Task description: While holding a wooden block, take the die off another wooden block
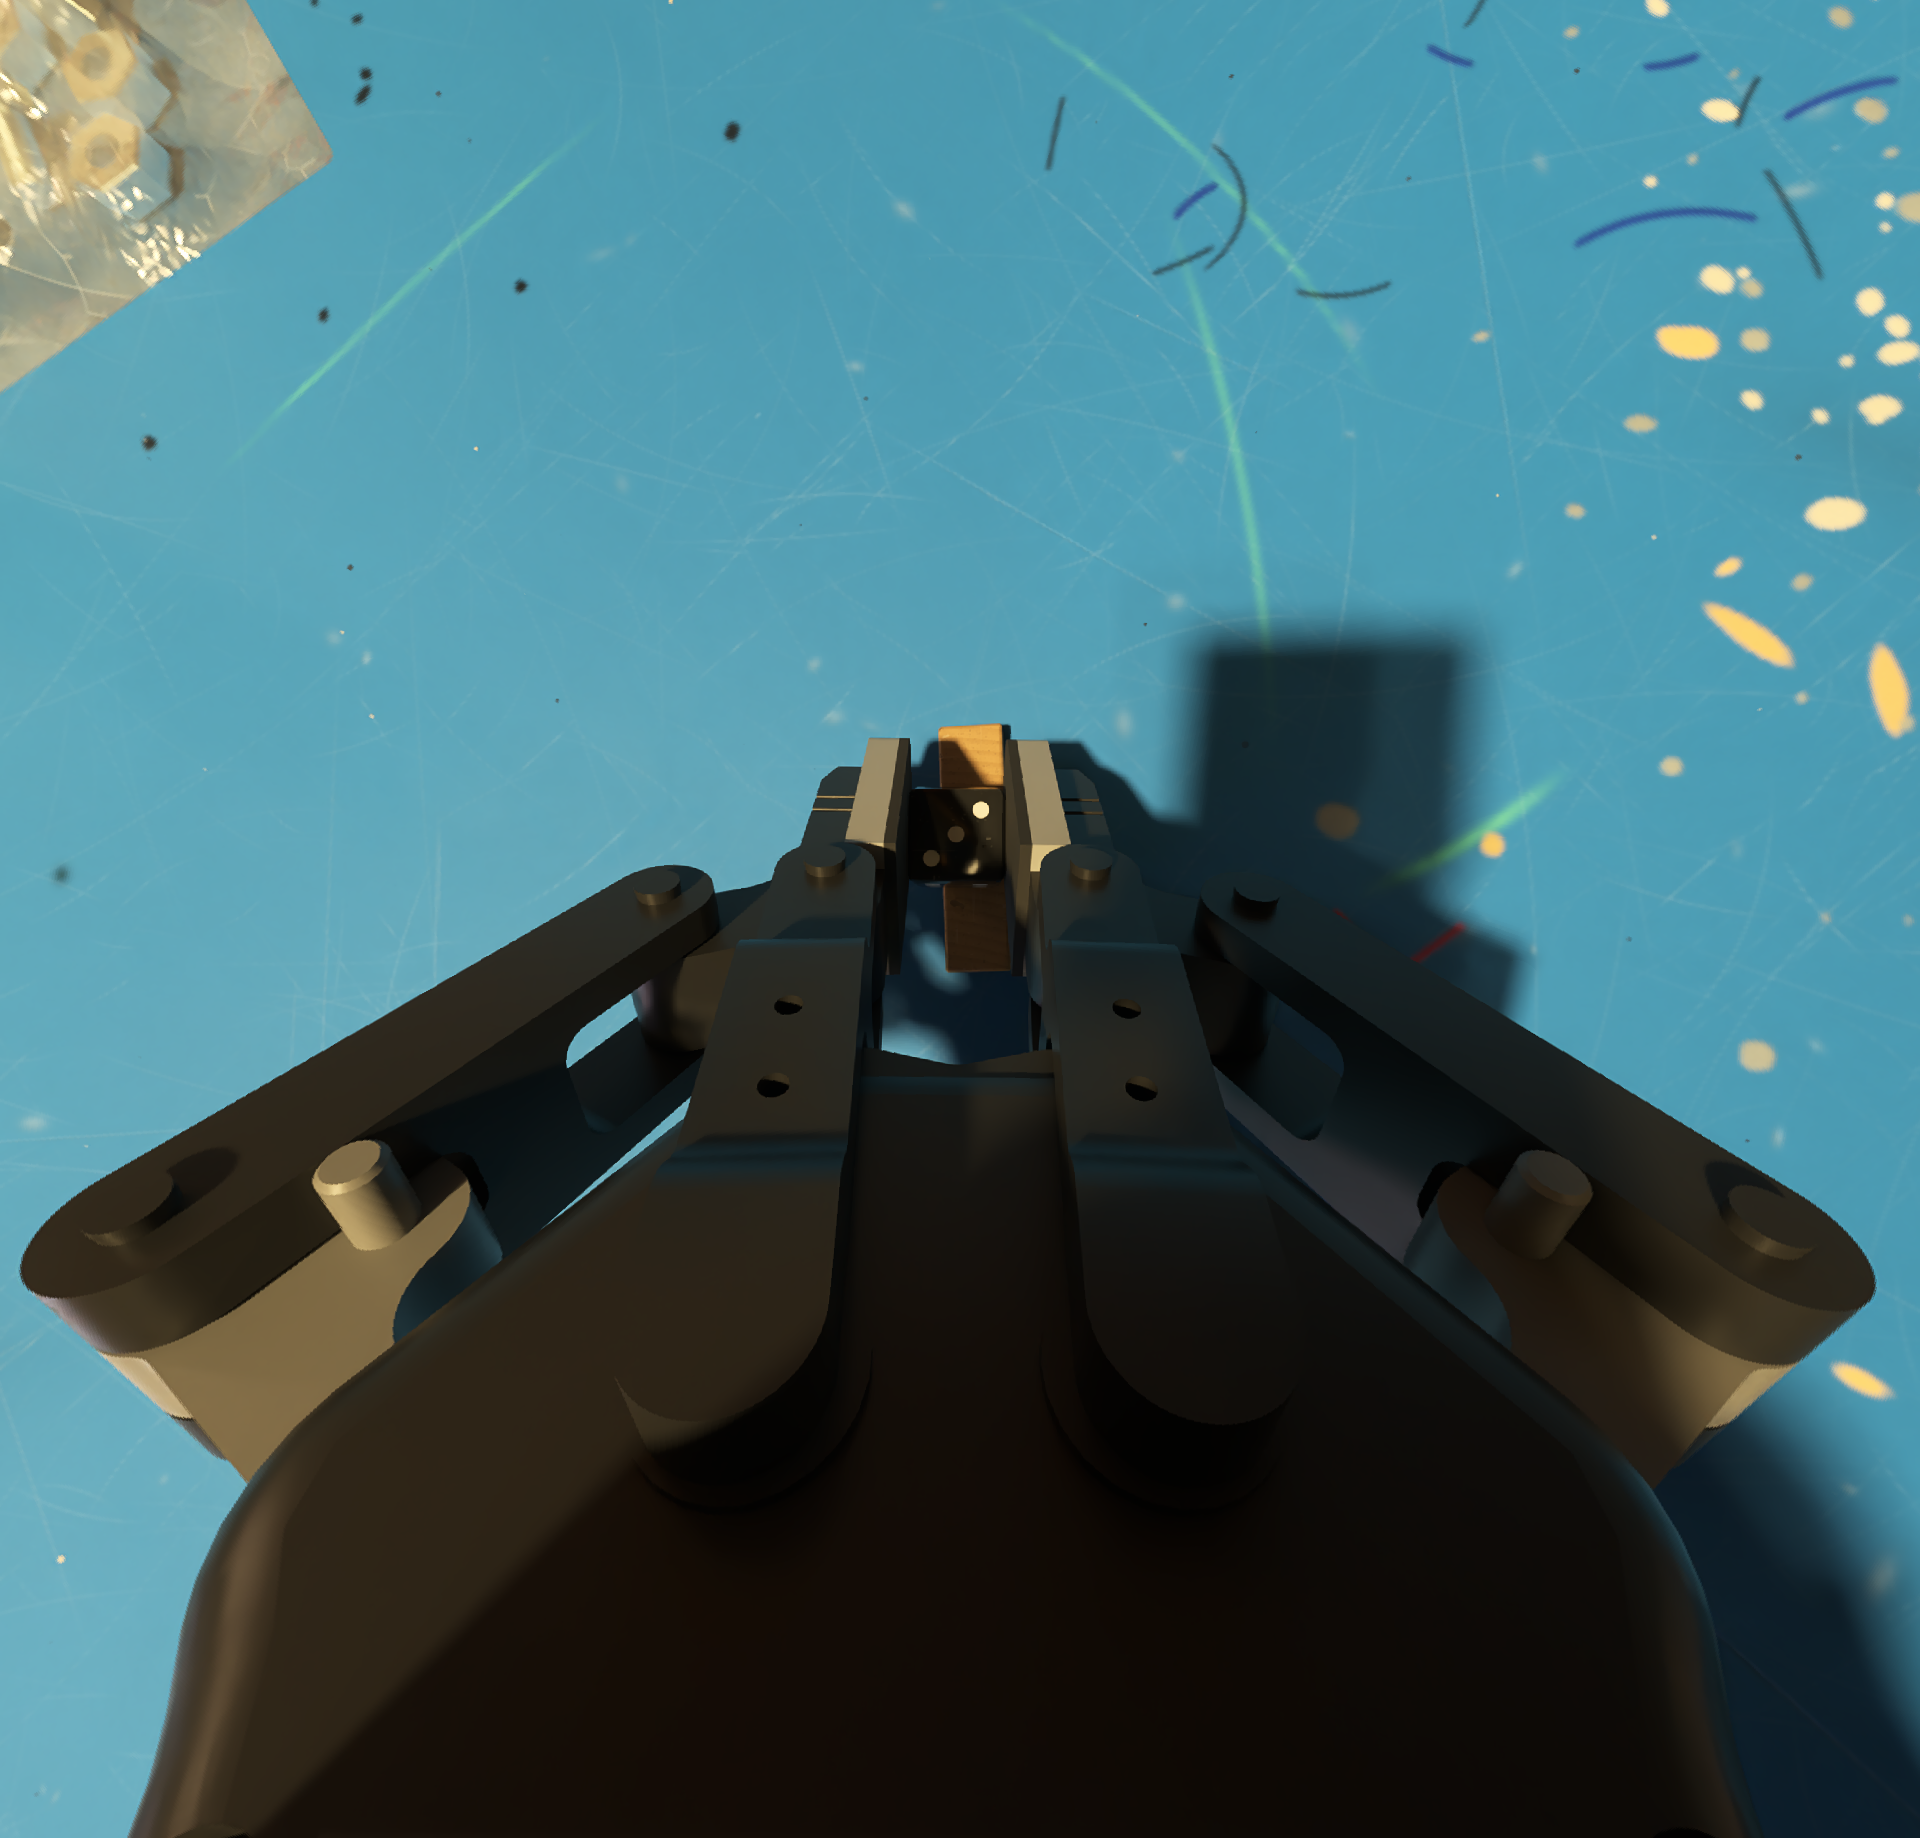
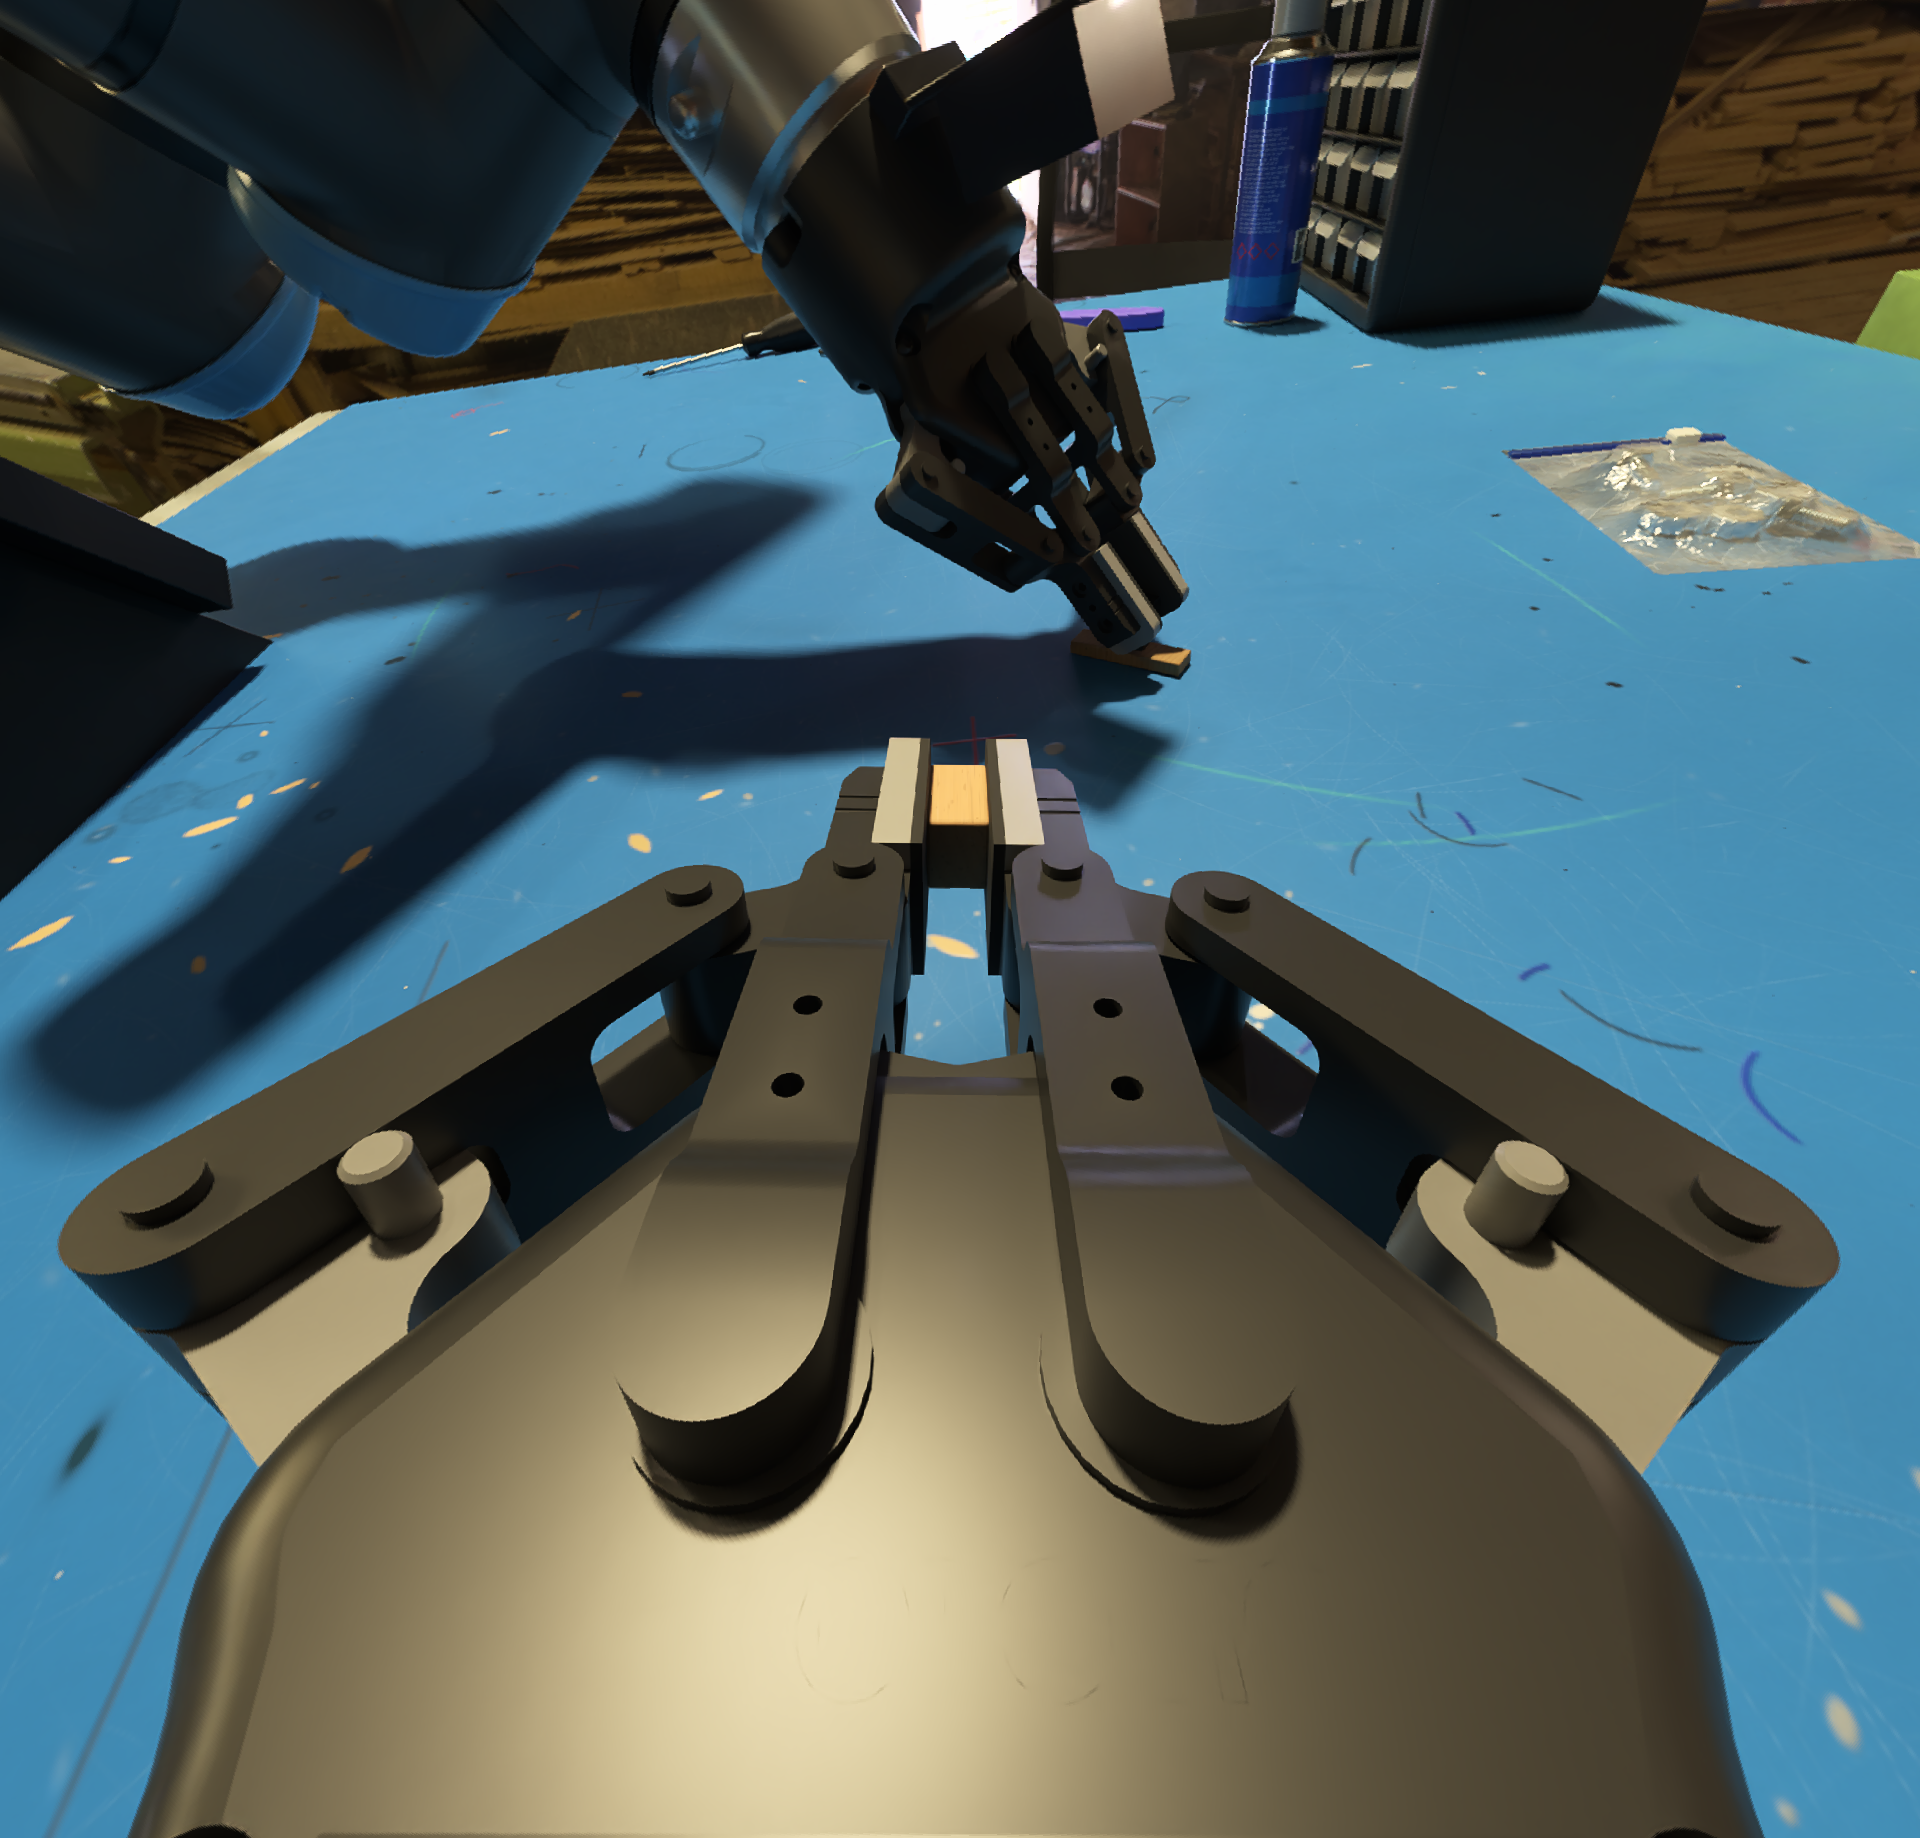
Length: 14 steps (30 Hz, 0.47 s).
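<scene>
In the left wrist view my left gripper (image 1: pixel 957 812) is shut on a black die (image 1: pixel 956 834) with pale dots. A flat wooden block (image 1: pixel 974 754) lies on the blue table right beneath the die. In the right wrist view my right gripper (image 2: pixel 957 799) is shut on a small wooden block (image 2: pixel 957 809) and holds it above the table. Farther off there, the left gripper (image 2: pixel 1127 616) points down over the flat wooden block (image 2: pixel 1138 658); the die is hidden between its fingers.
A clear bag of brass nuts (image 1: pixel 114 126) lies at the far left, also seen in the right wrist view (image 2: pixel 1714 505). A blue spray can (image 2: pixel 1273 157) and a dark drawer cabinet (image 2: pixel 1455 115) stand at the table's back. A dark box (image 2: pixel 94 645) sits left.
</scene>
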Tool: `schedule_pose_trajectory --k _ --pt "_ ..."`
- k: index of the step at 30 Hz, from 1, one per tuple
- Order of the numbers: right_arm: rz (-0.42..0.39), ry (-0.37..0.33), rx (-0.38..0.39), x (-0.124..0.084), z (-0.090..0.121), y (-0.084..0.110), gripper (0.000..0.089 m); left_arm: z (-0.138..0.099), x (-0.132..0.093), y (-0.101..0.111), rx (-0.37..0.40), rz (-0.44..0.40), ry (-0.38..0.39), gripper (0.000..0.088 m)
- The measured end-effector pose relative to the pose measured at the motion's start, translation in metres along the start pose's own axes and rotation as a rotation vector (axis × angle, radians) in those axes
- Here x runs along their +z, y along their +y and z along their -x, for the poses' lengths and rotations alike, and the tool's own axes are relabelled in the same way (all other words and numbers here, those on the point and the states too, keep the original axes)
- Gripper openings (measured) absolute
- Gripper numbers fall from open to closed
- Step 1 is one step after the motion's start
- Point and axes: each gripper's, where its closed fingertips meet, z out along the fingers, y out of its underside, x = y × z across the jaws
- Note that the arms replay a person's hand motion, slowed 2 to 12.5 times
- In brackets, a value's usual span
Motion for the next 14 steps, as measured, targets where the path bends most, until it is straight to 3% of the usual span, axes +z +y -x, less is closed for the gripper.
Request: schedule_pose_trajectory --k 8,14 --pt "-0.013 -0.002 0.009 -0.001 0.0 -0.002 0.0091 -0.003 -0.006 -0.003 0.062 -0.041 -0.01 0.016" --pt "-0.021 0.001 0.012 -0.002 0.0 -0.003 0.0091 -0.026 -0.019 -0.015 0.135 -0.108 0.098 0.0159"
